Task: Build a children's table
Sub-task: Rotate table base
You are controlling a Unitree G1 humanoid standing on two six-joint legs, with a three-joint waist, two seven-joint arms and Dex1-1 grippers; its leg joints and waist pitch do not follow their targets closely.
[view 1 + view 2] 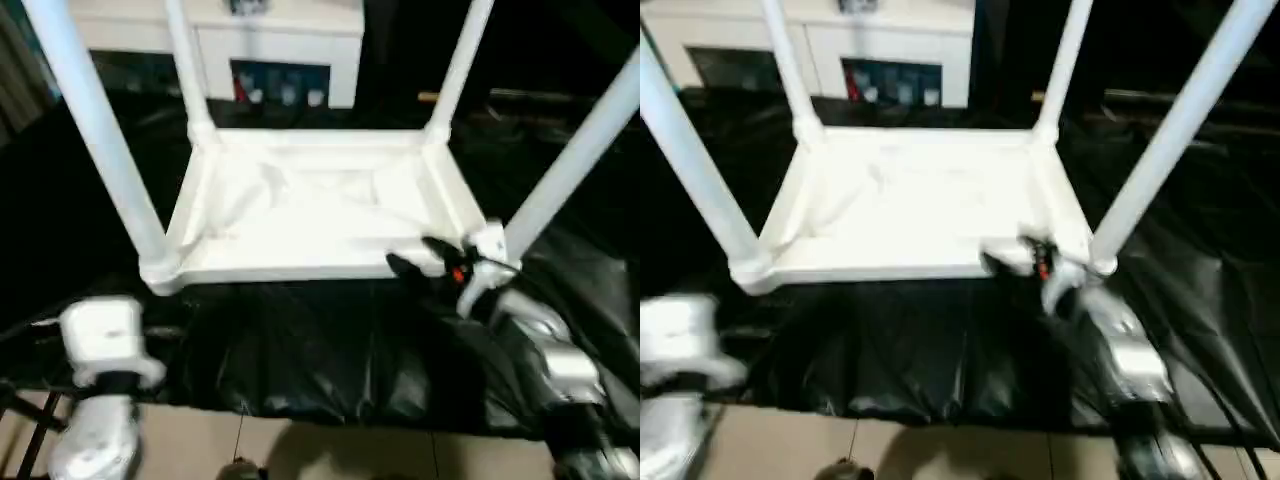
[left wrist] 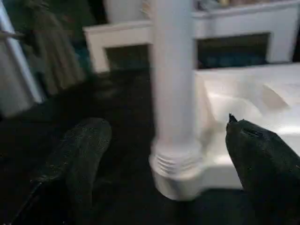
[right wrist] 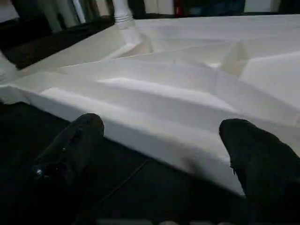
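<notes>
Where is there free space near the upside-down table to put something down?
The black sheet between the table's near rim and the floor's beige edge lies bare, but the left tool hovers over the sheet beside the near left leg. The near right corner is crowded by the right tool.

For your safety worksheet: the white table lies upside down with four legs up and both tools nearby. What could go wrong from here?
1. The right tool hovers open at the children's table rim beside the near right leg; a careless move could knock that leg.
2. The left tool straddles the near left leg base; closing off-centre might tilt it.
3. The black sheet is wrinkled, so the table could slide.
</notes>
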